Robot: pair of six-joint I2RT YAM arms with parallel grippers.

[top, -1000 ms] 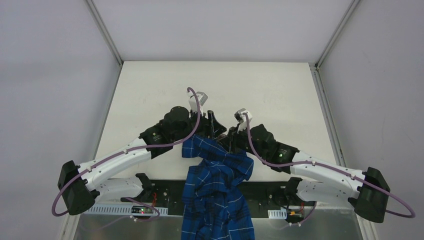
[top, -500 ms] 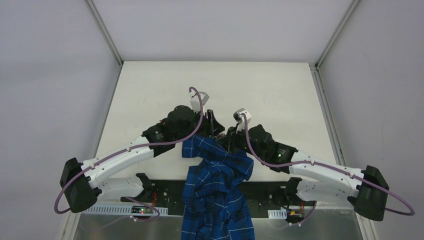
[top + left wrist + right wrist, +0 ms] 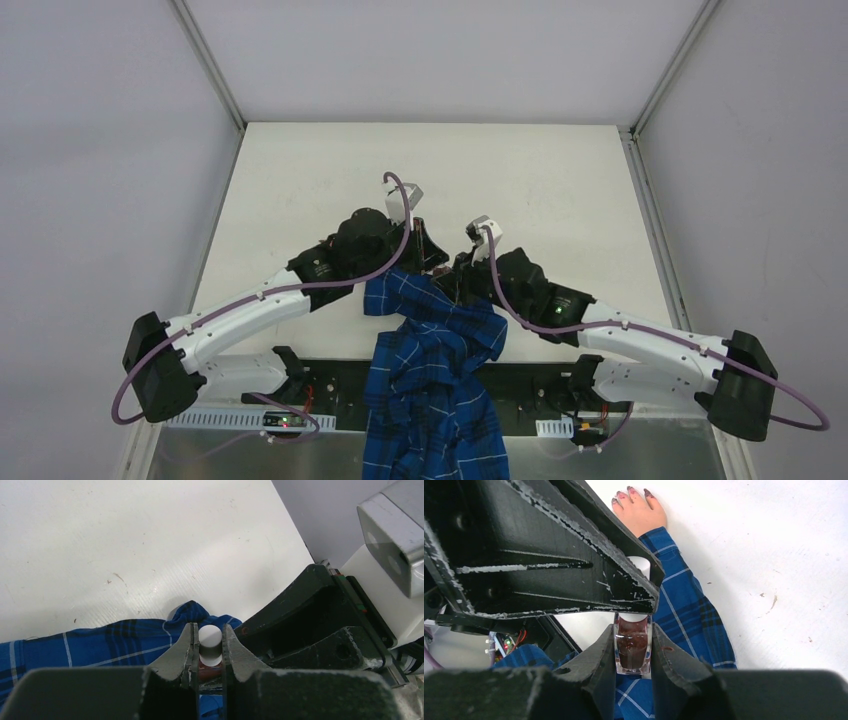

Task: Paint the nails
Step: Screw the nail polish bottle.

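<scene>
Both arms meet at mid-table over the blue plaid sleeve (image 3: 689, 605). The right gripper (image 3: 632, 632) is clamped on the glass body of the polish bottle (image 3: 632, 650) and holds it upright just above the sleeve. The left gripper (image 3: 209, 630) is pinched on the bottle's white cap (image 3: 210, 642) from the side, fingers pressed to both sides of it, cap seated on the neck. The step in hand reads as uncapping, to free whatever brush sits under the cap. To do it well, the right grip should hold the glass dead steady while the left turns the cap about the bottle's own axis and then lifts straight up. Any sideways pull would tip the bottle or drag wet polish over the cloth. The left wrist body crowds close to the right one, so the twist is better kept small and regripped than swept round. The bottle is clear-walled, with dark red-brown polish (image 3: 632, 641) filling most of the visible glass; the exact level is hard to read. No brush shows. The nails (image 3: 630, 491) lie beyond the bottle at the far end of the sleeve, on the pale hand (image 3: 642, 514), which is flat on the white table (image 3: 774, 540). They already look dark purplish-red and a little smeared at the tips.
</scene>
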